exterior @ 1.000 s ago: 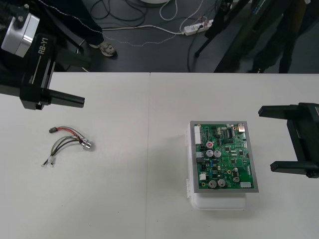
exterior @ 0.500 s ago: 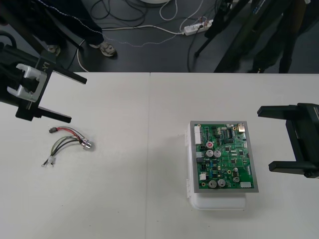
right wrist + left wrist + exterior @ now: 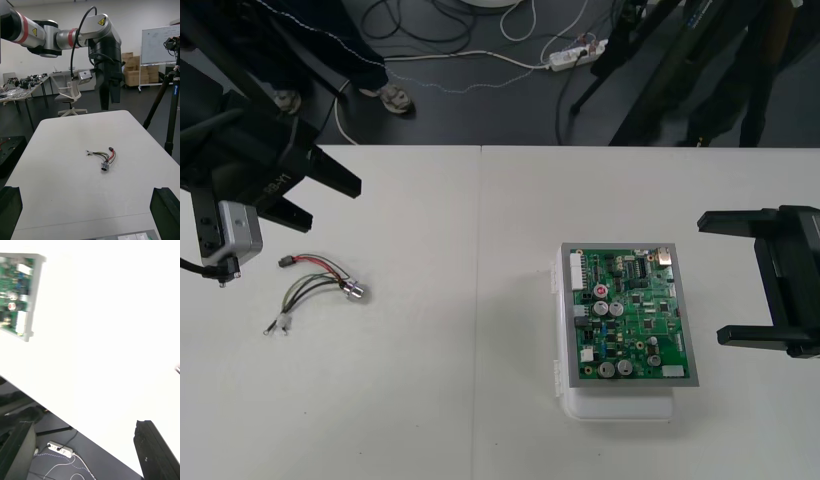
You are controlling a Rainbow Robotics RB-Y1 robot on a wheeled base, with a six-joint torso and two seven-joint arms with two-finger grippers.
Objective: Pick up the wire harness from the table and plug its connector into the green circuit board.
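The wire harness [image 3: 315,283] lies loose on the table at the left, its black plug [image 3: 284,262] toward the far side and its metal socket [image 3: 356,291] on the right. In the right wrist view the harness [image 3: 103,156] lies mid-table. My left gripper [image 3: 332,205] hangs open above the table's far left edge, up and beyond the harness, holding nothing. The green circuit board [image 3: 630,315] rests on its white base [image 3: 620,405] right of centre. My right gripper [image 3: 710,280] stands open at the right edge, beside the board.
Dark floor with cables and a power strip [image 3: 575,55] runs beyond the far edge. The left arm's gripper [image 3: 108,90] hangs above the far table end in the right wrist view. The board [image 3: 15,296] shows off to the side in the left wrist view.
The left wrist has turned and swung, so its open fingers now point right over the far left of the table. The harness, board and right gripper have not moved.
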